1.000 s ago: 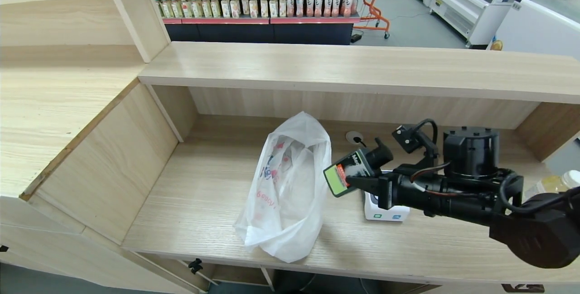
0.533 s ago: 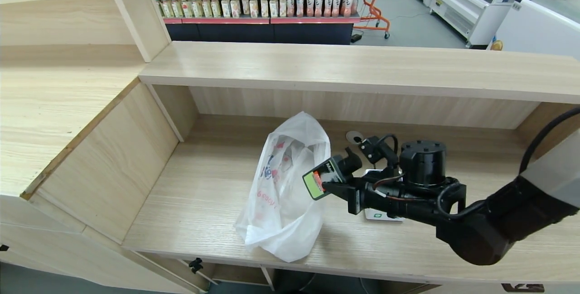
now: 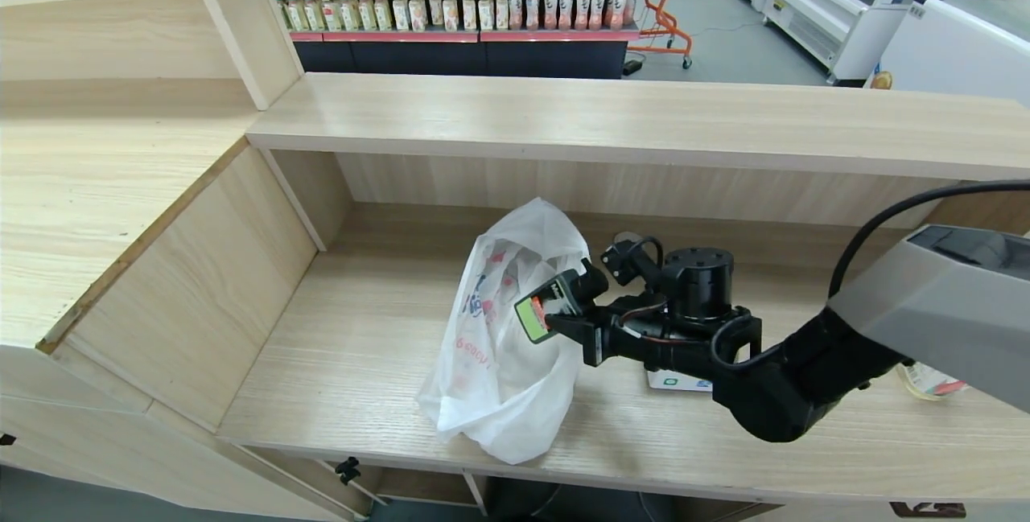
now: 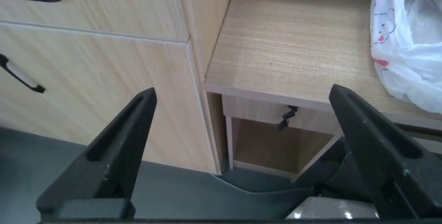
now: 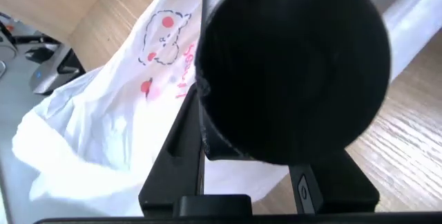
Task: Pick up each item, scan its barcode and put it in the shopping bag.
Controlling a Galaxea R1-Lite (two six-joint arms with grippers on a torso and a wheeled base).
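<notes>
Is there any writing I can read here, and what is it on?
On the shopping bag: red and blue print, too blurred to read.
On the packet in the right gripper: white lettering, too small.
On the shelf bottles: labels too small.
Nothing can be quoted.

Dark box (image 3: pixel 548 306) with green end tilted at open mouth of upright white shopping bag (image 3: pixel 483 365).

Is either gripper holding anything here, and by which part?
Right gripper clamps a small dark pack across its dark body, green end toward the shopping bag. Left gripper open, empty.
</notes>
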